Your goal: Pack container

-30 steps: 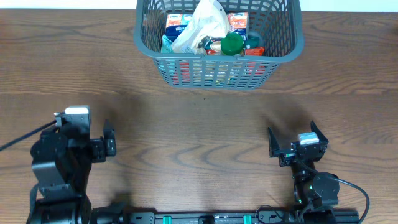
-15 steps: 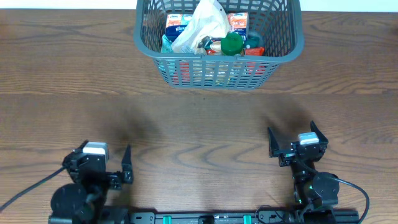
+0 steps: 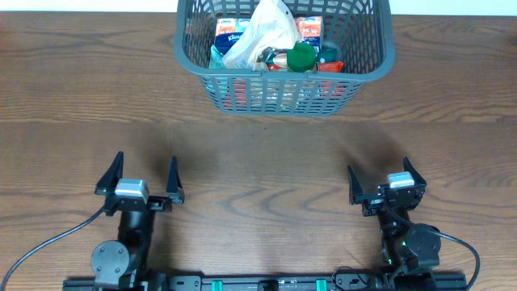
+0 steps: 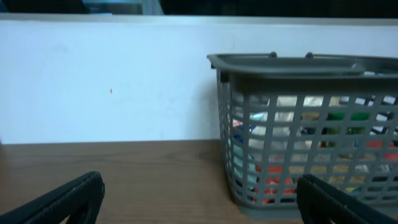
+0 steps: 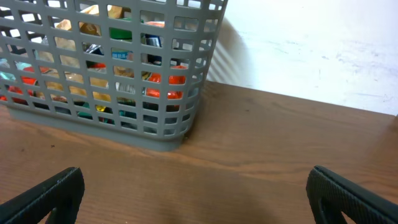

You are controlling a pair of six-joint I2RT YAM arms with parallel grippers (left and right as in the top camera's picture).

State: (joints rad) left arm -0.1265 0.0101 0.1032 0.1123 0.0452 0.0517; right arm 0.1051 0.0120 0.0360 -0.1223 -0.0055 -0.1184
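The grey lattice container (image 3: 203, 74) stands at the far middle of the table, filled with groceries: a white bag (image 3: 262, 32), tissue packs (image 3: 230, 31), an orange carton (image 3: 309, 29) and a green-capped item (image 3: 301, 56). My left gripper (image 3: 139, 175) sits near the front left, open and empty, well short of the container (image 4: 298, 68). My right gripper (image 3: 380, 178) rests near the front right, open with nothing between its fingers. In the right wrist view the container (image 5: 155, 134) stands ahead to the left, its coloured contents showing through the slots.
Bare brown wooden table (image 3: 266, 162) lies between the grippers and the container. A white wall (image 4: 112, 81) runs behind the table's far edge. Black cables (image 3: 48, 238) trail from the arm bases at the front.
The left arm shifted a little inward at the front left and turned to face the container, its open fingers now pointing forward. The right arm and the container's contents have not moved.
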